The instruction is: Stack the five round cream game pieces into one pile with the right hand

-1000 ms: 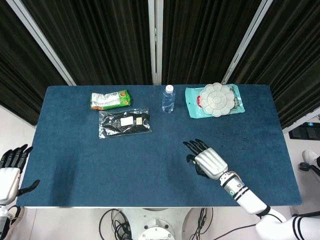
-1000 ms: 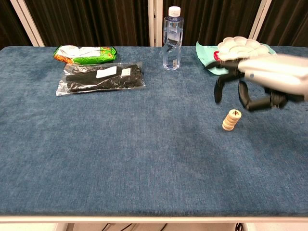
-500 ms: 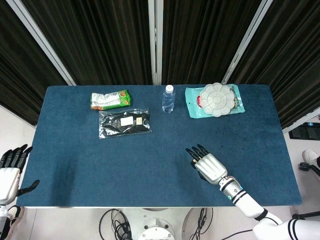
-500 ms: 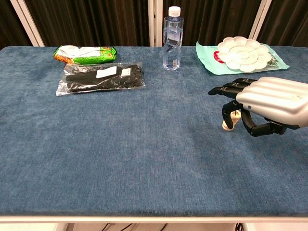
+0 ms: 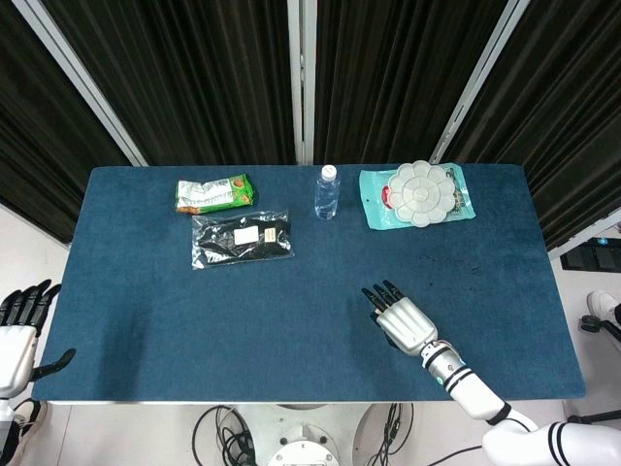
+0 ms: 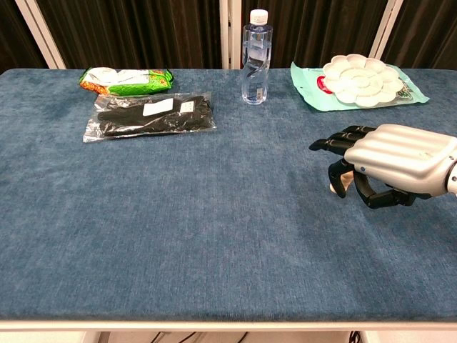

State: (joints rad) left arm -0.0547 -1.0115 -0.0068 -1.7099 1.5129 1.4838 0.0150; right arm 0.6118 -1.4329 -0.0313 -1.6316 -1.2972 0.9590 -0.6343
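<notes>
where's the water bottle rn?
The water bottle stands upright at the table's far edge, centre of the chest view, between the black packet on its left and the flower-shaped palette on its right.

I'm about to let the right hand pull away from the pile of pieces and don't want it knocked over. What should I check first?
1. Pile of cream pieces standing: cannot tell, mostly hidden behind the right hand.
2. Right hand free of the pile: cannot tell, thumb sits close against it.
3. All five pieces stacked: cannot tell.
4. Water bottle and white palette out of the way: ok.
5. Left hand off the table: ok.
</notes>
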